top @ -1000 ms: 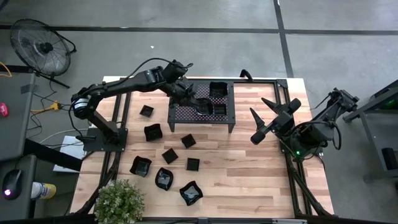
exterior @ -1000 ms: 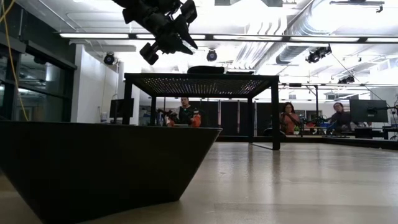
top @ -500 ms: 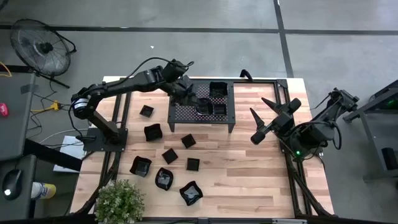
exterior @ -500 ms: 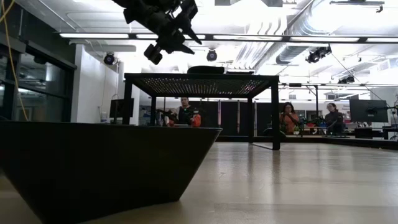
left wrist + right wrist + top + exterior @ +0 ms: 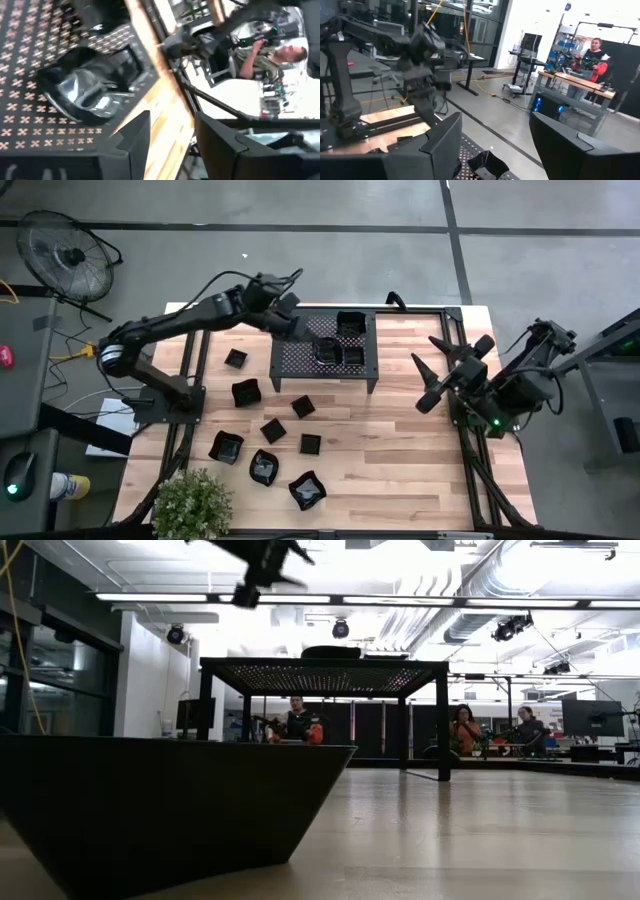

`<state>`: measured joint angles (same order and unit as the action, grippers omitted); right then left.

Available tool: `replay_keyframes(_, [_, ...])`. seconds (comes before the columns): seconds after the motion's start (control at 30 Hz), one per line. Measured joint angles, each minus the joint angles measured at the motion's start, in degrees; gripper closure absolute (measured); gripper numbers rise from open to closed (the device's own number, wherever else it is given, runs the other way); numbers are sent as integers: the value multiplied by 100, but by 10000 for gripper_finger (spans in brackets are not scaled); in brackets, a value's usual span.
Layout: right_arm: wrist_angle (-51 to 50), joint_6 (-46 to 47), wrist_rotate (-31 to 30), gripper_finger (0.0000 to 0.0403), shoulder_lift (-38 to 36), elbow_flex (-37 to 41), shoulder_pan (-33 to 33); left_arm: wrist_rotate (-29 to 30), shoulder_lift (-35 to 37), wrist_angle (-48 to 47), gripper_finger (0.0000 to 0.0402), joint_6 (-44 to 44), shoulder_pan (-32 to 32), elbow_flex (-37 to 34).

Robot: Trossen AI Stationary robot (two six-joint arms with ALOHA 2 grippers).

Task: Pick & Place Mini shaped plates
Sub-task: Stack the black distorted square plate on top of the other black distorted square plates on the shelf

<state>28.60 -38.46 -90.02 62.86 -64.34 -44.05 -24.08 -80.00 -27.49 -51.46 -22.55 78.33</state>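
Note:
Three glossy black mini plates [image 5: 327, 351] lie on the black perforated rack [image 5: 300, 362]; several more [image 5: 245, 392] rest flat on the wooden table, in front of the rack and to its left. My left gripper [image 5: 287, 321] hovers open and empty above the rack's far left corner and shows at the top of the low view [image 5: 265, 560]. In the left wrist view its fingers [image 5: 172, 137] frame the table beside the rack, with a wavy plate [image 5: 95, 90] on the rack to the left. My right gripper [image 5: 422, 348] waits open to the right of the rack, and its wrist view shows a plate [image 5: 487, 162] on the rack.
The rack stands on legs [image 5: 441, 720] at the table's far middle. One plate [image 5: 150, 810] sits close to the low camera and fills its left half. A potted plant [image 5: 192, 505] is at the near left corner. People sit in the room beyond [image 5: 298, 720].
My left gripper has risen, staying open and empty. My right arm has shifted a little toward the table's right edge. The plates have not moved.

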Motion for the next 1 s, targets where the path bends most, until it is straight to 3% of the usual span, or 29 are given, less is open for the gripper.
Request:
replay_keyframes(0.17, [-11, 266, 9, 176, 152, 0, -162, 547, 494, -21, 259, 449, 485, 8])
replay_keyframes(0.37, [69, 746, 1, 176, 482, -1, -175, 812, 773, -22, 259, 894, 1187, 8])
replay_keyframes(0.57, [752, 1267, 1, 174, 1015, 0, -196, 993, 979, -375, 259, 1339, 1819, 6])
replay_keyframes(0.8, [1375, 1695, 7, 175, 1713, -187, -263, 1649, 1370, -1095, 259, 1886, 2433, 6])
replay_keyframes(1.0, [1366, 1683, 823, 178, 1956, -577, -293, 1895, 1759, -1225, 259, 2152, 2847, 4])
